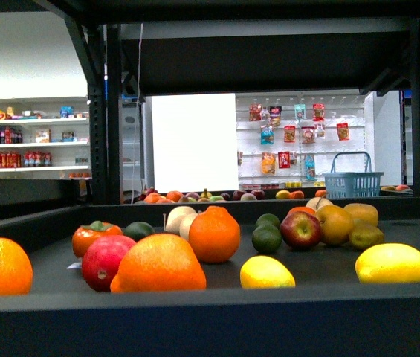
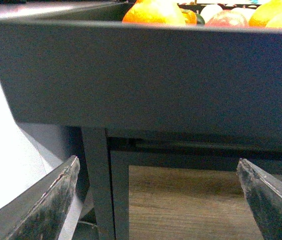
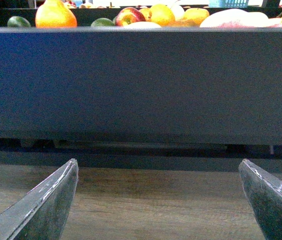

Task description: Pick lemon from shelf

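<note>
Facing shelf [image 3: 141, 85] wall, left tool [image 2: 156, 161], right tool [image 3: 157, 162] wide; whole lemon [image 1: 267, 273] seen frontally.

No legible text in any view. Hanging packets [image 1: 284, 134] in background: print too small to read. Bottles [image 1: 16, 159] on white wall shelves [image 1: 53, 169]: labels blurred. Small white tag [image 1: 74, 264] on shelf [image 1: 195, 312] beside red apple [image 1: 105, 260]: unreadable.
</note>
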### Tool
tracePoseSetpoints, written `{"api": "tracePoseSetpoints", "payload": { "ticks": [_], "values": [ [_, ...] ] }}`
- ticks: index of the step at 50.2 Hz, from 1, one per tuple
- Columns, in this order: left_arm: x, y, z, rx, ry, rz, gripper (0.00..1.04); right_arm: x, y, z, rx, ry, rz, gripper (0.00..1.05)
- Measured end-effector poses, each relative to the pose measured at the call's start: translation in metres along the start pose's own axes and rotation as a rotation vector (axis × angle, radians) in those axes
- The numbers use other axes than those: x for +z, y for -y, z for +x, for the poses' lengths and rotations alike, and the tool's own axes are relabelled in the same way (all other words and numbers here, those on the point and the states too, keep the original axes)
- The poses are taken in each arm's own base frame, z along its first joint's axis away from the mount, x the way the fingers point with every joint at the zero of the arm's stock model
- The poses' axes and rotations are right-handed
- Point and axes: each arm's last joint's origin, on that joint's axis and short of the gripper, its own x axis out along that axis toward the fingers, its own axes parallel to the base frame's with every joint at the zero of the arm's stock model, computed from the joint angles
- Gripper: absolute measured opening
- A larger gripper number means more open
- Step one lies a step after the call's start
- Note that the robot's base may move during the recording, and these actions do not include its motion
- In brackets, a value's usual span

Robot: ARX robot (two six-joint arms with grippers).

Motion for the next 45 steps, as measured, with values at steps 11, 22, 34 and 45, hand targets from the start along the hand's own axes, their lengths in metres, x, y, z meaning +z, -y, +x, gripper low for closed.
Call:
{"api": "tracePoseSetpoints", "payload": {
  "ticks": [11, 22, 34, 45],
  "values": [
    [0.0000, 0.0000, 0.0000, 0.000, 0.000, 0.000, 0.97, 0.0000, 0.0000, 0.0000, 0.000, 0.000, 0.001, 0.97],
    [0.0000, 0.0000, 0.0000, 0.000, 0.000, 0.000, 0.97, 0.0000, 0.0000, 0.0000, 0.000, 0.000, 0.000, 0.97],
    [0.0000, 0.0000, 0.0000, 0.000, 0.000, 0.000, 0.97, 0.0000, 0.0000, 0.0000, 0.000, 0.000, 0.000, 0.97],
    [0.0000, 0.0000, 0.0000, 0.000, 0.000, 0.000, 0.97, 0.0000, 0.0000, 0.0000, 0.000, 0.000, 0.000, 0.97]
  ]
}}
